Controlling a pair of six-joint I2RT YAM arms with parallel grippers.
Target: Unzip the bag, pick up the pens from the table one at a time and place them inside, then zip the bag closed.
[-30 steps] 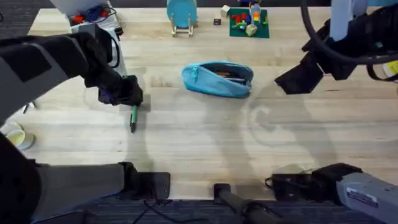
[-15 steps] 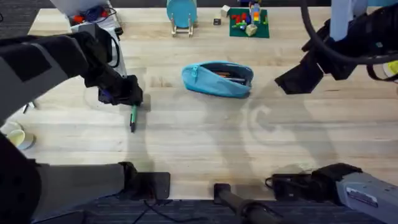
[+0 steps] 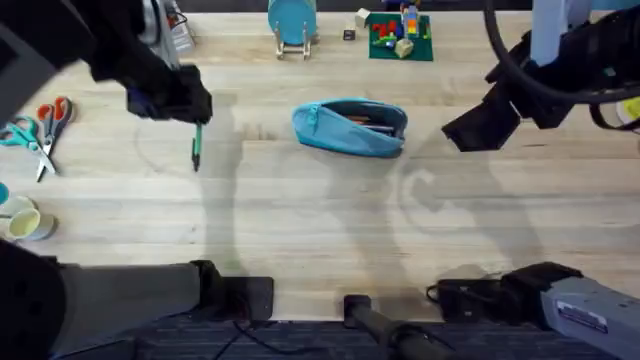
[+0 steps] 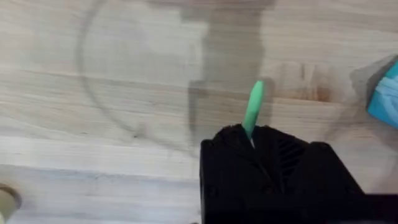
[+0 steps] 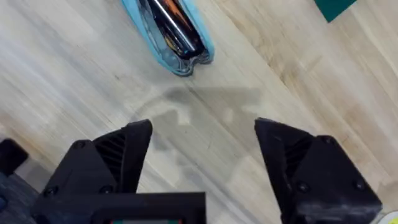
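The light blue bag (image 3: 350, 127) lies unzipped at the middle of the table (image 3: 320, 230), with a silver pen (image 5: 173, 28) and other items showing through its open top (image 5: 168, 31). My left gripper (image 3: 190, 108) is raised at the left of the bag and shut on the green pen (image 3: 197, 148), which hangs down from it above the wood. In the left wrist view the green pen (image 4: 253, 109) sticks out from between the black fingers. My right gripper (image 5: 202, 155) hovers open to the right of the bag, holding nothing.
Orange- and teal-handled scissors (image 3: 40, 125) lie at the left edge, a small cup (image 3: 25, 222) sits below them. A blue stand (image 3: 291, 25) and a green plate of bricks (image 3: 400, 35) stand at the back. Bare wood spreads in front of the bag.
My left gripper has lifted the green pen off the table and moved up and slightly left, uncovering the scissors. The right arm and the bag have not moved.
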